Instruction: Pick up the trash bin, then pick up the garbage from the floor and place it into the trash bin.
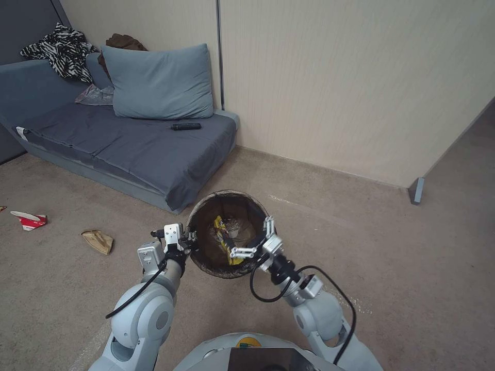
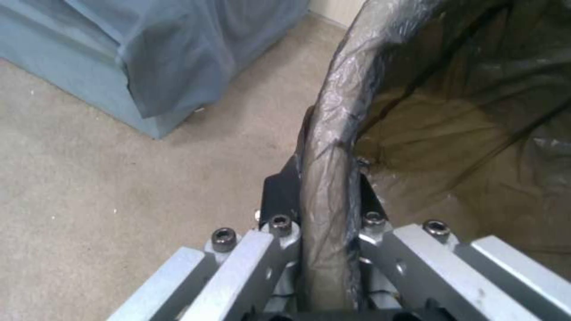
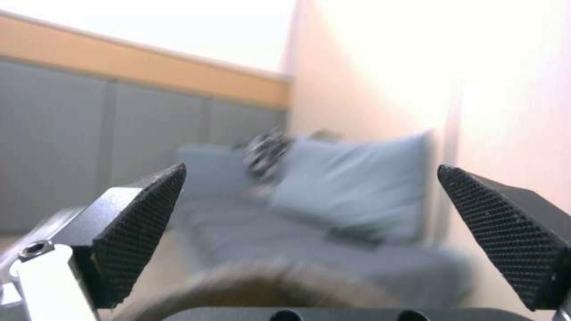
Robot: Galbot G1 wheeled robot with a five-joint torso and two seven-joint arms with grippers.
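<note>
Right now your left gripper is clamped on the rim of the bin; in the left wrist view its fingers pinch the liner-covered edge from both sides, holding the bin off the carpet in front of you. Your right gripper hovers over the bin's right edge with its jaws spread wide and nothing between them. A yellow wrapper and something clear lie inside the bin. What the next pick turns on: the remaining litter lies well off to your left, a tan bag nearest, a red-and-white cup farther out, both nearer the busy left arm than the free right one. The bag's long axis seems to run roughly left-right across your view. The bin's base is hidden, the right wrist view is blurred, and a red scrap is cut off at the left edge.
</note>
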